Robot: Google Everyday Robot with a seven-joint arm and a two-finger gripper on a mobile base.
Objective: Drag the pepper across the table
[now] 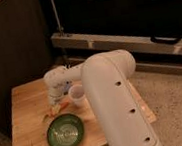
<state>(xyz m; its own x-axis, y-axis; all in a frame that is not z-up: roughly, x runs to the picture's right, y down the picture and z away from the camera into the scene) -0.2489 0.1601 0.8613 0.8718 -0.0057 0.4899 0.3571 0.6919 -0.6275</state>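
The pepper (56, 110) is a small slim orange piece lying on the light wooden table (28, 106), just above the green bowl's rim. My gripper (54, 100) reaches down at the end of the big white arm (113, 100) and sits right over the pepper's upper end, seemingly touching it. The arm hides much of the table's right side.
A green bowl (65, 133) stands near the table's front edge, just below the pepper. A white cup (78, 95) stands right of the gripper. A dark wall rises at the left, and a metal rack with shelves stands behind the table.
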